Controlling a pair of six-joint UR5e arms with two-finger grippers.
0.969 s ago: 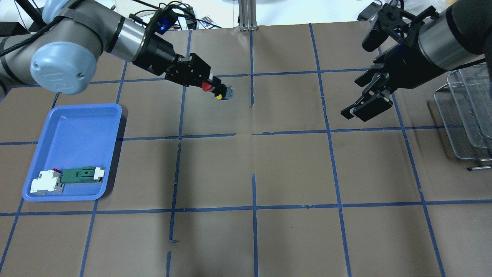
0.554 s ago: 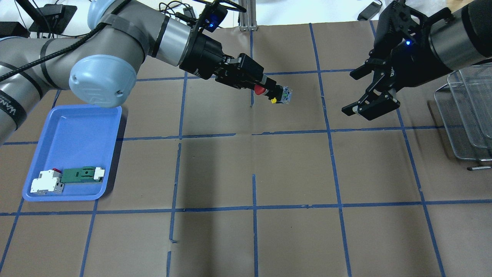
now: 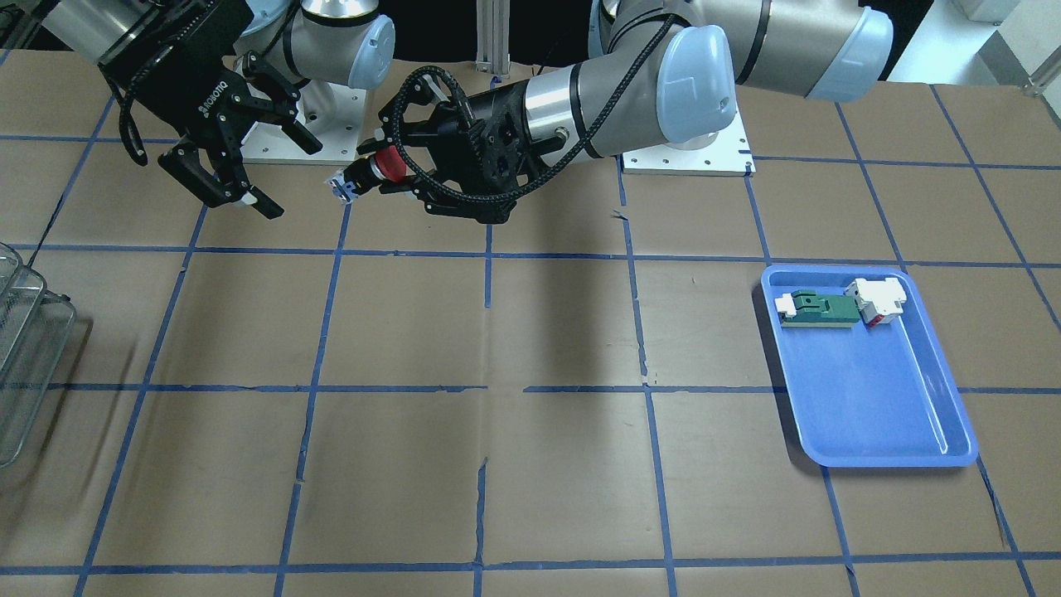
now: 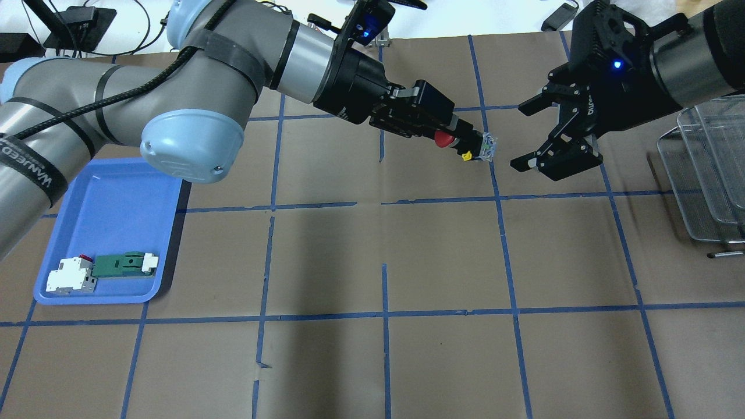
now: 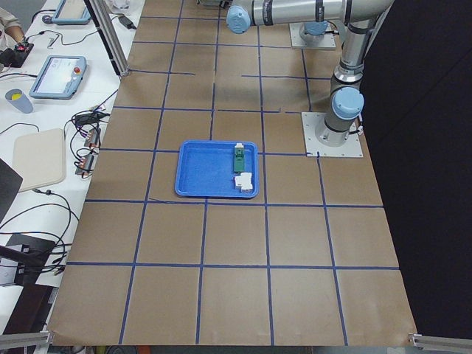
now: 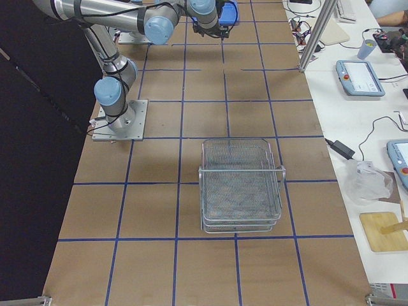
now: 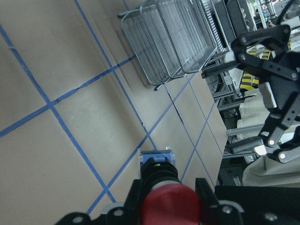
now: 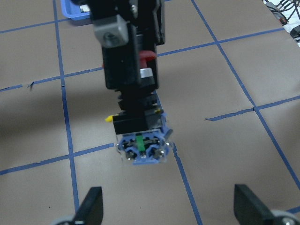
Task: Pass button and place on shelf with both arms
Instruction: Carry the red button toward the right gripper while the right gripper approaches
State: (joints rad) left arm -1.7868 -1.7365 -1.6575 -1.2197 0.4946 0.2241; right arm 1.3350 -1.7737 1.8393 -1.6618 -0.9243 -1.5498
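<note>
My left gripper [image 4: 457,137] is shut on the button [image 4: 445,139], red cap to the left and base pointing right, held above the table; it also shows in the front view [image 3: 383,168]. In the left wrist view the red cap [image 7: 168,206] sits between my fingers. My right gripper [image 4: 520,137] is open, jaws wide, just right of the button's base and apart from it. The right wrist view shows the button's base [image 8: 140,145] facing my open fingertips [image 8: 91,206]. The wire-mesh shelf [image 4: 704,174] stands at the right edge, also in the right side view [image 6: 241,185].
A blue tray [image 4: 110,203] at the left holds a white block with a red side [image 4: 70,273] and a green board [image 4: 119,265]. Brown paper with blue tape lines covers the table. Cables and a metal post lie along the far edge.
My left arm has carried the button to the right, close to the right gripper. The right gripper has turned and shifted slightly left, staying open.
</note>
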